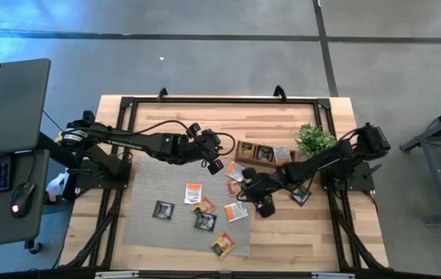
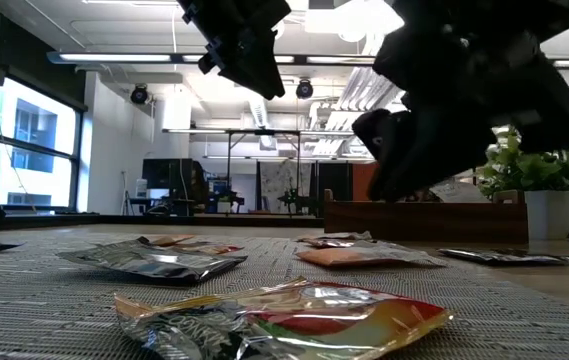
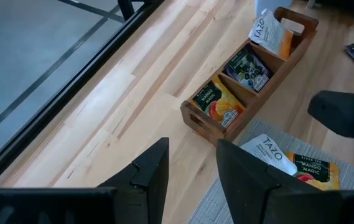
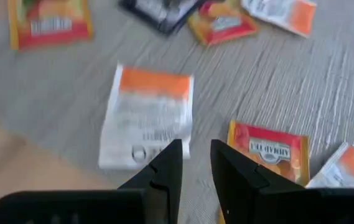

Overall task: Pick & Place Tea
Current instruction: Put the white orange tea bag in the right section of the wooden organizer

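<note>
Several flat tea sachets, orange, black and white with orange print, lie on the grey mat (image 1: 146, 182); one of them is a white one (image 1: 236, 211). More sachets stand in the compartments of the long wooden tray (image 3: 248, 71). My left gripper (image 1: 216, 165) hovers open above the mat's far edge, just short of the tray's end (image 3: 192, 115), and holds nothing. My right gripper (image 4: 195, 163) is low over the mat, open with a narrow gap. It points between a white-and-orange sachet (image 4: 149, 115) and an orange sachet (image 4: 267, 152).
A small green plant in a white pot (image 1: 313, 139) stands at the tray's right end. One black sachet (image 1: 301, 195) lies on bare wood under my right arm. The black frame rails (image 1: 220, 99) run along the table's far edge and sides.
</note>
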You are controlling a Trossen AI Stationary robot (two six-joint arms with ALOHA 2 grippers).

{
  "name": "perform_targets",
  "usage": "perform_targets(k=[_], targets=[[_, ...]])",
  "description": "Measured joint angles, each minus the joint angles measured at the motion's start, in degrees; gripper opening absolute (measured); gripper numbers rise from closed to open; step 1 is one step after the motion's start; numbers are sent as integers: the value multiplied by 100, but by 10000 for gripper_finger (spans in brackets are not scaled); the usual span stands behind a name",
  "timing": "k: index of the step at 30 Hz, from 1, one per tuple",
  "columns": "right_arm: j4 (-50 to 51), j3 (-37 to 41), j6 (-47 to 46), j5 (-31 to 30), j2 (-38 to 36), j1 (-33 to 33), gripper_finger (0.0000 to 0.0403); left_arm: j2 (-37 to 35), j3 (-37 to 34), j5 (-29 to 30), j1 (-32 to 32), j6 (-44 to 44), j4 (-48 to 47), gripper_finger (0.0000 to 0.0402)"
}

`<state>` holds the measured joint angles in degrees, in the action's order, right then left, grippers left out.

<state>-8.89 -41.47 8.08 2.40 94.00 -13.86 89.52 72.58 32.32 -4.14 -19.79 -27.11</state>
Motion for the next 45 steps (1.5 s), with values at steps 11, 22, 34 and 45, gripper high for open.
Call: perform_targets(k=[11,22,34,45], targets=[[-426,0,-2342,-108,243,95,81,0,0,-47,0,0,1,131],[-423,-8,-2912,-190,806,-117,81,0,0,-48,0,0,-1,131],[-501,-5,-2988,-120,756,-134,81,0,0,-44,0,0,0,131],[-528,-2,-3037,-212,569,-268,81,0,0,-40,0,0,0,131]])
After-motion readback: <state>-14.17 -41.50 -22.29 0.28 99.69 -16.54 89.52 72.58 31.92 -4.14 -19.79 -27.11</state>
